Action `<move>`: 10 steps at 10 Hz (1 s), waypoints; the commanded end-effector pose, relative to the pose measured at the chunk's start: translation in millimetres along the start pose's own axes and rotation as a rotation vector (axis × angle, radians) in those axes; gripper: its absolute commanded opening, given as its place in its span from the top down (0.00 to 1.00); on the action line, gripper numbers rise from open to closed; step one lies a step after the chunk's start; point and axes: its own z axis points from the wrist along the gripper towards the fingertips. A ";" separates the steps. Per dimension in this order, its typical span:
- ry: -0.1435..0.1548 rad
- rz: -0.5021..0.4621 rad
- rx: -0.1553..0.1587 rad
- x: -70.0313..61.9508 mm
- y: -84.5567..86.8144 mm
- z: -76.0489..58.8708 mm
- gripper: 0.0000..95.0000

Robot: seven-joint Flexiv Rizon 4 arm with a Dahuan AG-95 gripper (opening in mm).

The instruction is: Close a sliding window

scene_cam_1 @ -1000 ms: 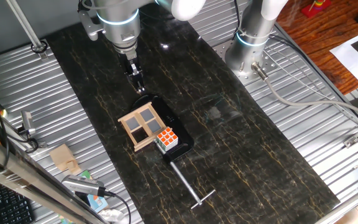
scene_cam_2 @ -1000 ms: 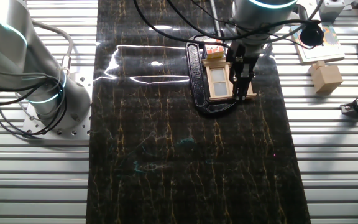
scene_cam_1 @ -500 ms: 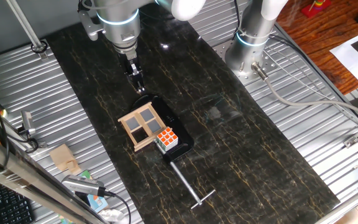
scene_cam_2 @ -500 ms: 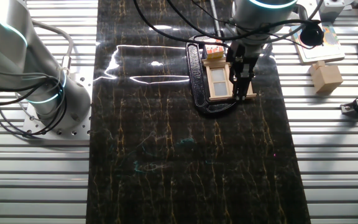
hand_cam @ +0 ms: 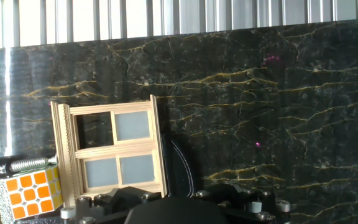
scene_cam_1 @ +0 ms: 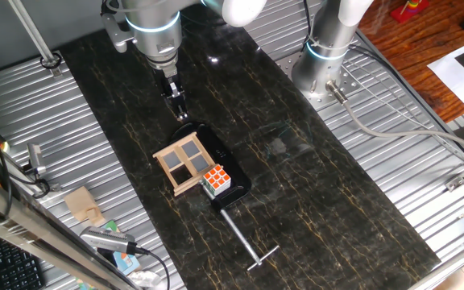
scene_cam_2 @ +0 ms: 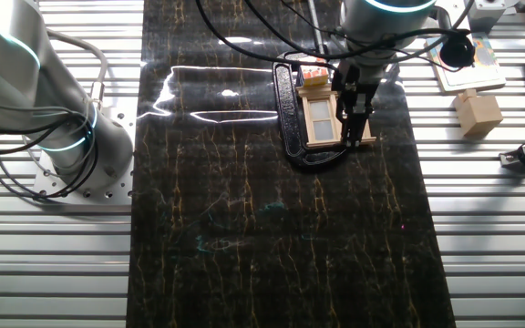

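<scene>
The sliding window (scene_cam_1: 185, 163) is a small tan wooden frame with cross bars. It stands on a black clamp base (scene_cam_1: 236, 173) in the middle of the dark marble mat. It also shows in the other fixed view (scene_cam_2: 322, 119) and in the hand view (hand_cam: 110, 149), where one pane looks darker than the other three. My gripper (scene_cam_1: 180, 113) hangs just beyond the window's far end, apart from it, fingers close together and holding nothing. In the other fixed view the gripper (scene_cam_2: 358, 137) stands beside the window's right edge. The fingertips are hidden in the hand view.
A Rubik's cube (scene_cam_1: 216, 180) sits against the window's near end, on the base. The clamp's metal screw handle (scene_cam_1: 244, 238) sticks out toward the front. A second arm's base (scene_cam_1: 325, 60) stands at the back right. A wooden block (scene_cam_2: 478, 113) lies off the mat.
</scene>
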 end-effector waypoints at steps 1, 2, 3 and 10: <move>-0.031 -0.164 -0.114 0.1 0.0 0.0 1.00; -0.028 -0.179 -0.114 0.1 0.0 0.0 1.00; -0.020 -0.193 -0.116 0.1 0.0 0.0 1.00; 0.016 -0.227 -0.109 0.1 0.0 0.0 1.00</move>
